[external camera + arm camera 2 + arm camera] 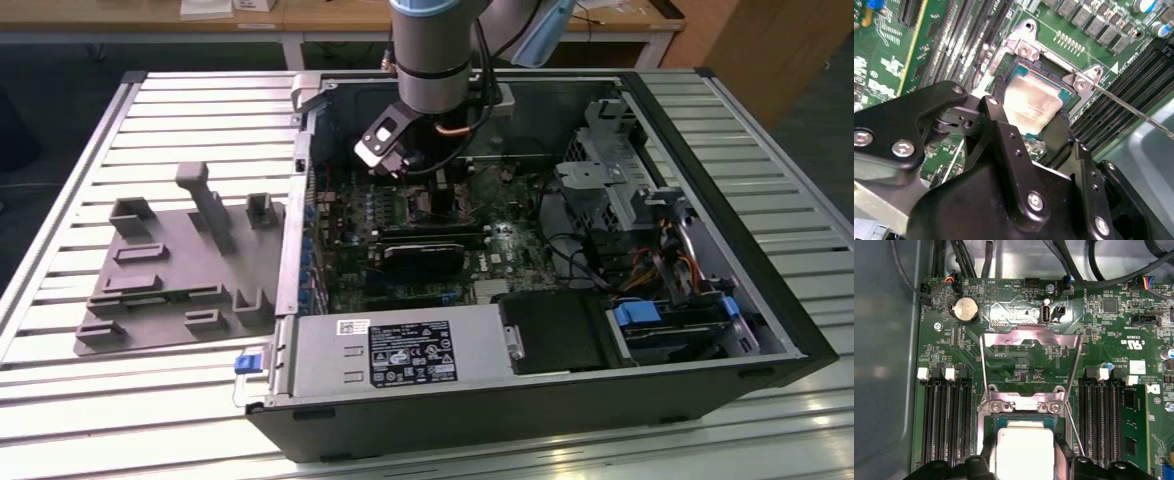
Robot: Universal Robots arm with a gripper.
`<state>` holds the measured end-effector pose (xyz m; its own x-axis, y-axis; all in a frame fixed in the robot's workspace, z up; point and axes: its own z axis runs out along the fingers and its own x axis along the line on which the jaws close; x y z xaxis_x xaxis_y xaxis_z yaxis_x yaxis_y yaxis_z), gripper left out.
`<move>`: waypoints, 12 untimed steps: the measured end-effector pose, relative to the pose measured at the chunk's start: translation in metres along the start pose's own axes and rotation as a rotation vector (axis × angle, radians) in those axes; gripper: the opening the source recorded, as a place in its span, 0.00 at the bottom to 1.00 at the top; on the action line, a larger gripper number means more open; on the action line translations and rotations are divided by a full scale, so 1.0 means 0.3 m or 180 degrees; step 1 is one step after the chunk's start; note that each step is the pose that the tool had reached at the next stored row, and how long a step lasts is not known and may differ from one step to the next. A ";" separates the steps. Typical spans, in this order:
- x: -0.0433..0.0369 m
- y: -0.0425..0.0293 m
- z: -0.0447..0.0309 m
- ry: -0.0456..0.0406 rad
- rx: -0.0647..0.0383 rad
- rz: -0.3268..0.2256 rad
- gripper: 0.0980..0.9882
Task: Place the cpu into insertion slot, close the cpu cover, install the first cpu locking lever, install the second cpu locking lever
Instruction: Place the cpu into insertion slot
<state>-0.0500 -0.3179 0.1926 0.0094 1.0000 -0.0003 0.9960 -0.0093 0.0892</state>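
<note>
One robot arm (434, 60) carries one gripper (1030, 107) with two black fingers (998, 107). One open computer case (747, 330) holds one motherboard (1104, 330), one power supply (387, 355) and one long black card (427, 252). On the motherboard are one cpu (1024, 450), one insertion slot (983, 432), one cpu cover (1004, 338), two wire locking levers (983, 365), two hinge screws (997, 407), one coin cell (965, 309) and four white memory-slot latches (922, 373). One grey fixture plate (174, 285) lies on one slatted table (80, 170).
</note>
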 end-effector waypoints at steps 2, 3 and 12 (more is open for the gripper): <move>-0.001 0.000 -0.001 -0.0002 0.0002 0.0000 0.57; -0.001 0.000 -0.001 -0.0003 0.0002 0.0000 0.57; -0.001 0.002 -0.030 -0.0003 0.0002 0.0000 0.57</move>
<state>-0.0501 -0.3181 0.2016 0.0095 1.0000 -0.0011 0.9960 -0.0093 0.0886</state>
